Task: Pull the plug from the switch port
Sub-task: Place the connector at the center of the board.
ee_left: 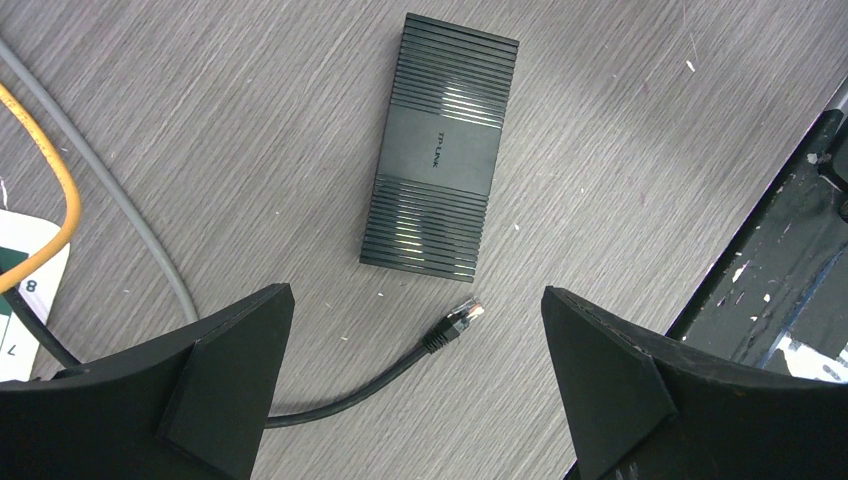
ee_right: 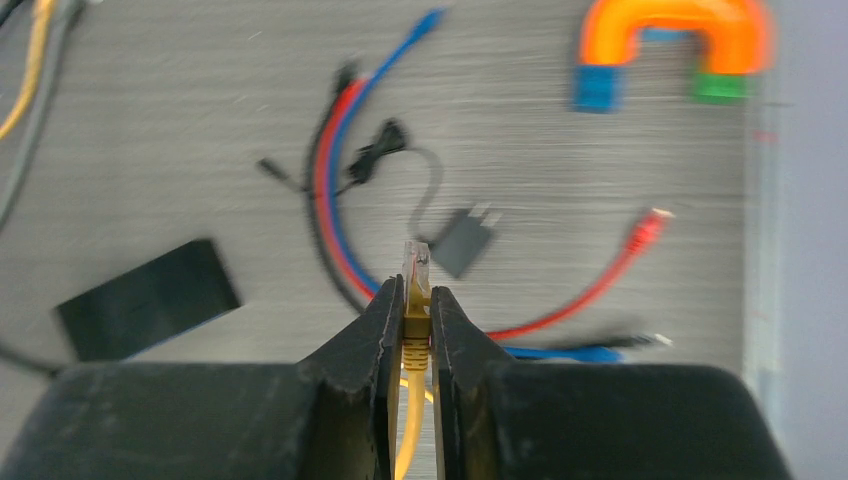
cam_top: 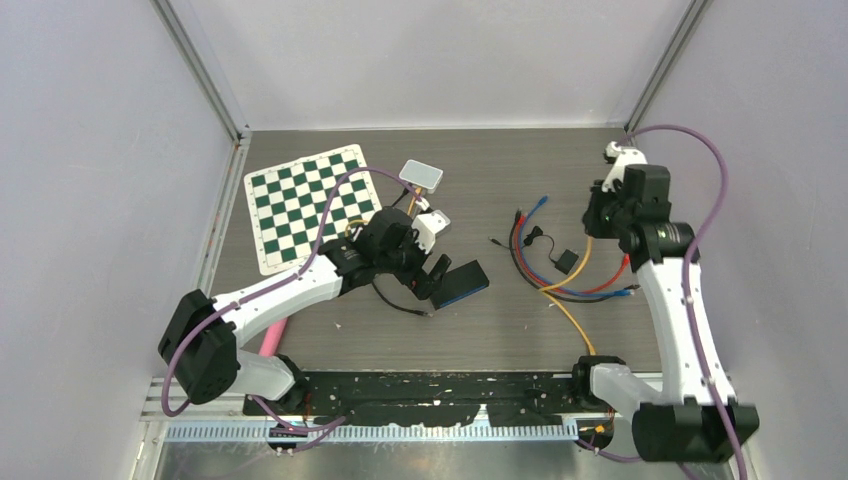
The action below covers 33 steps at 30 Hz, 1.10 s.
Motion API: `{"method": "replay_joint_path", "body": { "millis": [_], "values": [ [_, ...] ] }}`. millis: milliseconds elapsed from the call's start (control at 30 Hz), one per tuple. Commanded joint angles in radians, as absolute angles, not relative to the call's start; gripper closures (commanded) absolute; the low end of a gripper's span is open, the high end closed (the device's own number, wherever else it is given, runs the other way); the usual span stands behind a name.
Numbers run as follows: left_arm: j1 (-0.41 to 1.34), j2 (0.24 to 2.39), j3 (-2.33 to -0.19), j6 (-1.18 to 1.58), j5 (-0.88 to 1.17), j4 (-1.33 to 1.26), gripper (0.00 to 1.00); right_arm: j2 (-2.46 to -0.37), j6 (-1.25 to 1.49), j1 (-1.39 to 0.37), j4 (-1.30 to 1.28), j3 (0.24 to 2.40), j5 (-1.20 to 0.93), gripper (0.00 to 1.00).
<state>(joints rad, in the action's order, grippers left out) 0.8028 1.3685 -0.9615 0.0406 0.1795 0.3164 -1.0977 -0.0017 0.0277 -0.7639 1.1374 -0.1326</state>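
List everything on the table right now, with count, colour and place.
switch: one, black, mid-table
black cables: two, one with plug loose beside the switch, not touching, one among the cables on the right
yellow cables: two, one with plug end in right gripper, one by the white box
red cable: one, right of centre
blue cable: one, alongside the red
power adapter: one, black, among those cables
U-shaped piece: one, orange, blue and green ends, by right wall
chess mat: one, green and white, far left
white box: one, beside the mat
left gripper: open, above the plug
right gripper: shut on yellow cable

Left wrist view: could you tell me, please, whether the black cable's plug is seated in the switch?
No, the black cable's plug lies free just off the near end of the switch, with a gap between them.
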Motion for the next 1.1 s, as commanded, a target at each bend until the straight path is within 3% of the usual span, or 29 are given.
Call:
{"method": "replay_joint_path", "body": {
  "millis": [0, 367, 500, 633, 800, 867, 1067],
  "values": [
    [0.798, 1.358, -0.991, 0.026, 0.2, 0.317, 0.0, -1.274, 0.032, 0.029, -0.696, 1.175, -0.417, 0.95],
    [0.798, 1.365, -0.983, 0.015, 0.185, 0.33, 0.0, -1.581, 0.008, 0.016, -0.649, 1.31, -0.34, 0.91],
    [0.798, 1.365, -0.979, 0.019, 0.182, 0.322, 0.01, -1.658, 0.053, -0.014, -0.622, 1.346, -0.205, 0.89],
    [0.798, 1.359, -0.979, 0.016, 0.164, 0.329, 0.0, -1.699, 0.069, -0.047, -0.569, 1.336, -0.148, 0.75],
    [0.798, 1.35, -0.959, 0.012, 0.105, 0.339, 0.0, -1.623, 0.07, -0.076, -0.573, 1.3, -0.161, 0.42],
    [0.798, 1.345, -0.948, 0.014, 0.097, 0.332, 0.0, -1.543, 0.093, -0.088, -0.54, 1.242, -0.164, 0.35],
    [0.798, 1.344, -0.947, 0.023, 0.091, 0.325, 0.0, -1.222, 0.182, -0.146, -0.472, 0.984, -0.209, 0.33]
  ]
}}
